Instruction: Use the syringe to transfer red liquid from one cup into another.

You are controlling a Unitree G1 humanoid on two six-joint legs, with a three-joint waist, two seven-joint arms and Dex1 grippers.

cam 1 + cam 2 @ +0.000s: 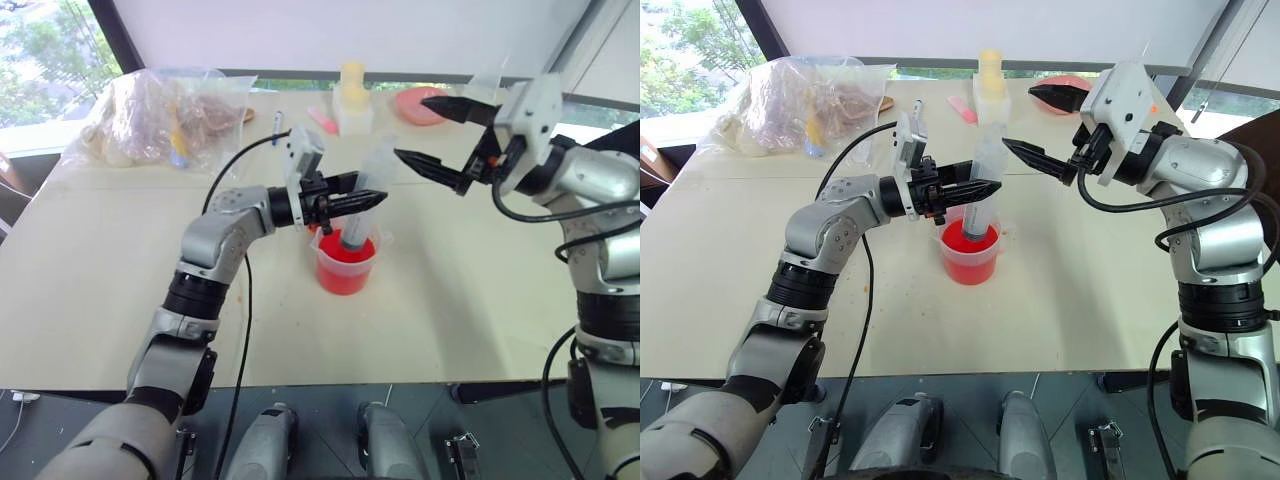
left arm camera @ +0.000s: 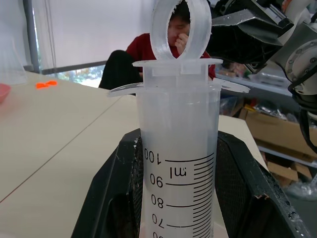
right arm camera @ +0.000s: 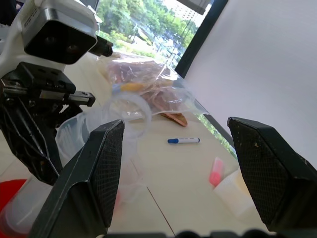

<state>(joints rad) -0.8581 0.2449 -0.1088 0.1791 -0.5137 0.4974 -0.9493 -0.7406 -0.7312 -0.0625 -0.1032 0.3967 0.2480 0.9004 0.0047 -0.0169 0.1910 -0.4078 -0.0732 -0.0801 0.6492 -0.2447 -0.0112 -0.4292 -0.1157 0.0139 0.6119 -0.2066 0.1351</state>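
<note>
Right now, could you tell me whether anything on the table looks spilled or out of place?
Nothing stands out. The syringe stands upright with its tip in the red liquid of the spouted cup, the left gripper shut on its barrel. The table around the cup shows no red spill.

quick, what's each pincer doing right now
Left pincer: closed on the large clear plastic syringe, its tip down in the wide clear cup of red liquid.
Right pincer: open, holding nothing.

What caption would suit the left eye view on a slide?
Left gripper holds the syringe upright in the red-filled cup; right gripper waits open.
</note>
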